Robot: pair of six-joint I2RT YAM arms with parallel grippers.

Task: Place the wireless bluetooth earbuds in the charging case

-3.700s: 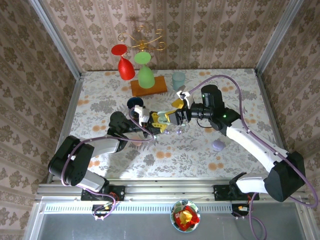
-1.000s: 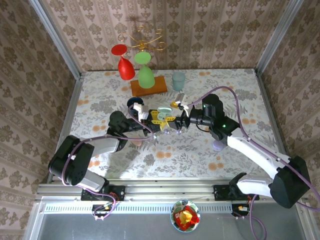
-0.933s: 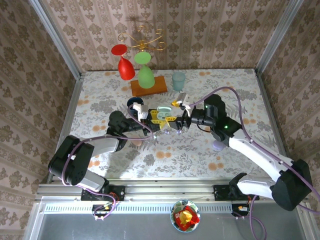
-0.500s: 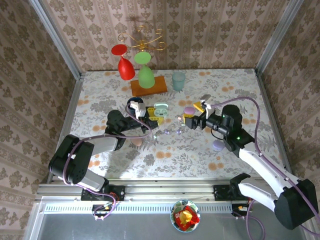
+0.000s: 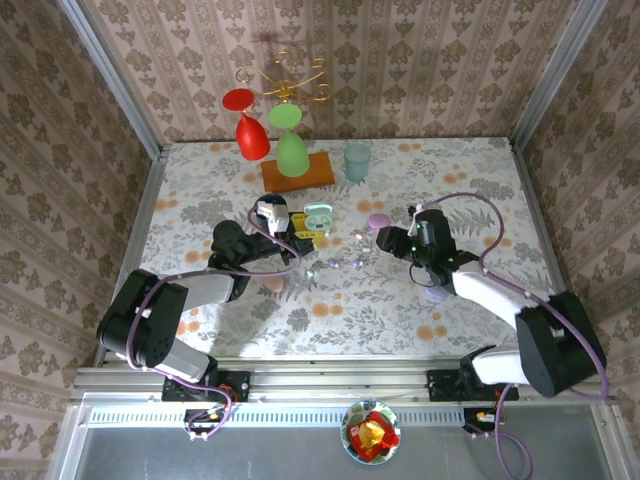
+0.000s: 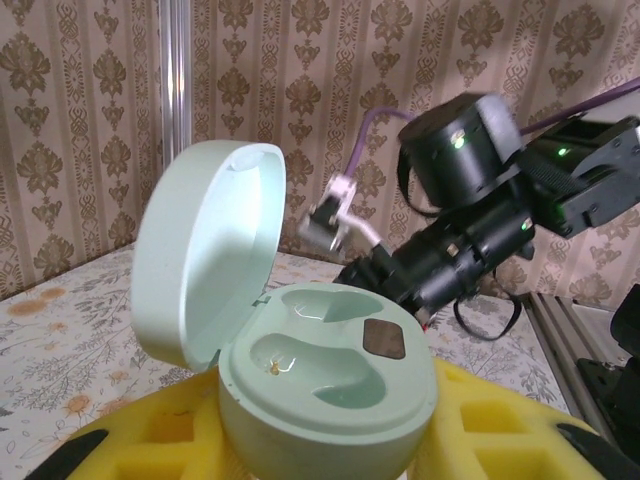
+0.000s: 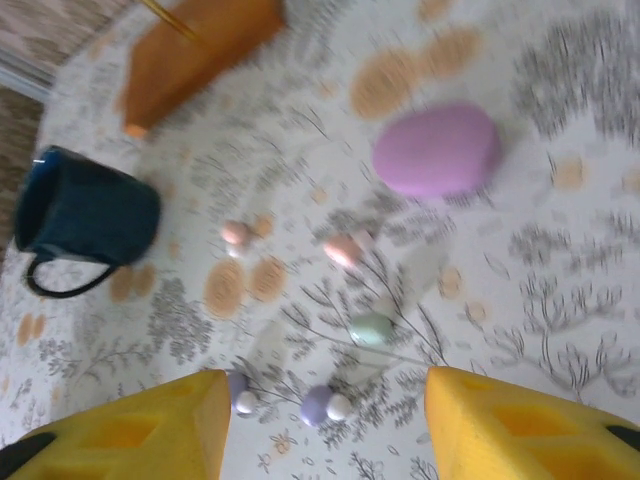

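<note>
Lilac case point(image 7: 437, 150), navy mug point(image 7: 85, 215) near earbuds point(image 7: 342, 250)

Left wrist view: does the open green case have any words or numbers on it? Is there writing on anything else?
None can be read anywhere.
The mint green charging case shows no letters, and its dark square patch looks blank.
The lilac case, the dark blue mug and the tiny earbuds show no print, though that view is blurred.

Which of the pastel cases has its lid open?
The mint-green case between the left fingers; its lid stands up, while the lilac case on the table is shut.
</note>
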